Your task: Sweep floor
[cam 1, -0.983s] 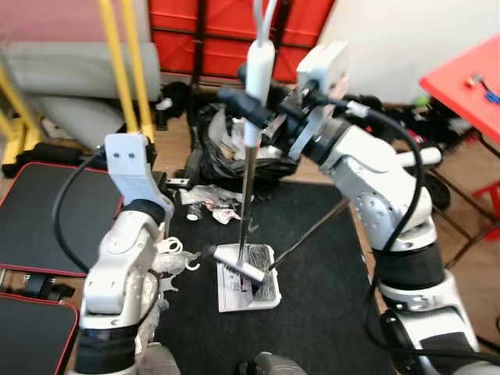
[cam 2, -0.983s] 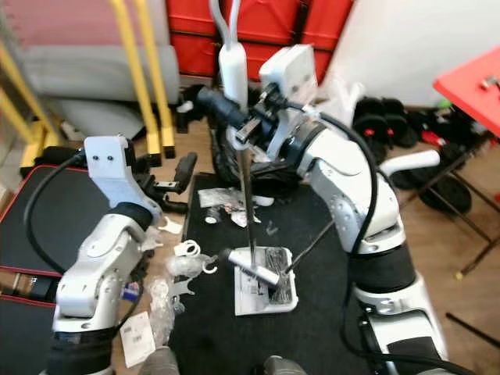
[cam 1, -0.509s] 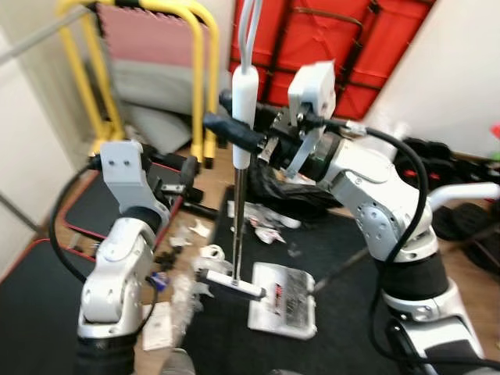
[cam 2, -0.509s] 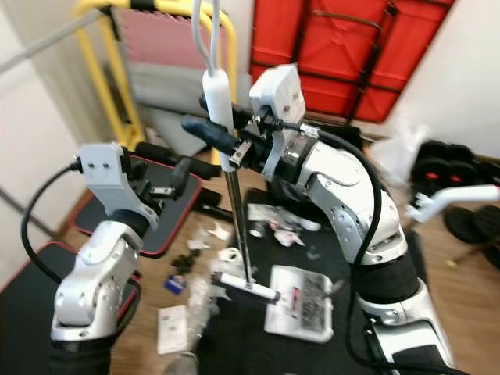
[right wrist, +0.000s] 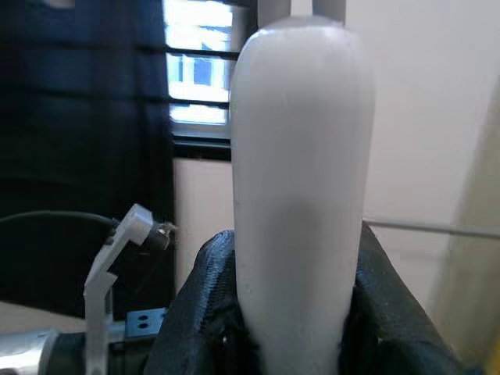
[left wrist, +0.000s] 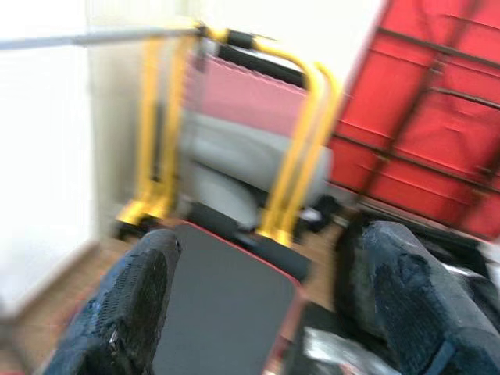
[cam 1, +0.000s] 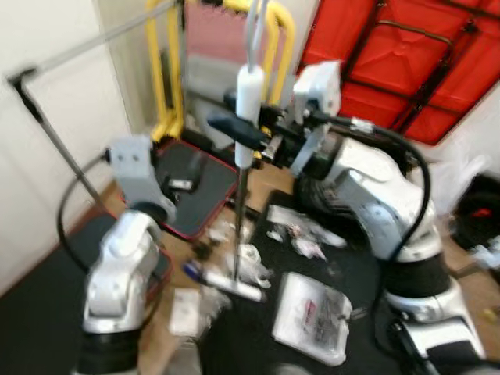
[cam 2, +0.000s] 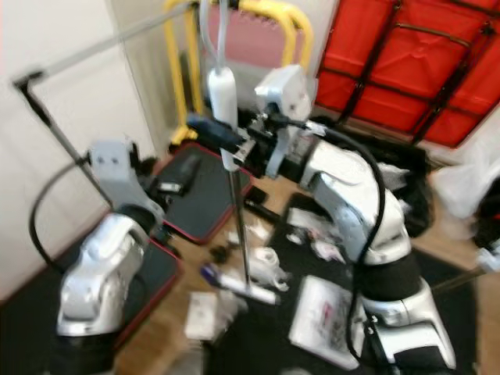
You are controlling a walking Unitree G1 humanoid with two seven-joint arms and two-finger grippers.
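Observation:
My right gripper (cam 1: 239, 131) is shut on the white grip of a broom handle (cam 1: 249, 100); its black pads (right wrist: 207, 312) press on both sides of the grip (right wrist: 301, 195). The metal pole (cam 1: 237, 226) runs down to the broom head (cam 1: 233, 287) on the floor, left of a white dustpan (cam 1: 312, 316). Scraps of paper and plastic (cam 1: 295, 234) lie on the dark mat around the head. My left gripper (left wrist: 266, 297) is raised at my left, open, with nothing between its fingers (left wrist: 125, 305).
A black mat with red edging (cam 1: 195, 176) lies ahead on the left. Behind it stand a yellow tube frame (cam 1: 166, 70) and a grey cushion. A red folded panel (cam 1: 391, 55) leans at the back right. A thin metal rod (cam 1: 78, 51) crosses the white wall at left.
The camera has swung left, so the whole scene shifted right. The broom head has come off the dustpan and now sits to its left among the scraps. My right gripper stays shut on the handle.

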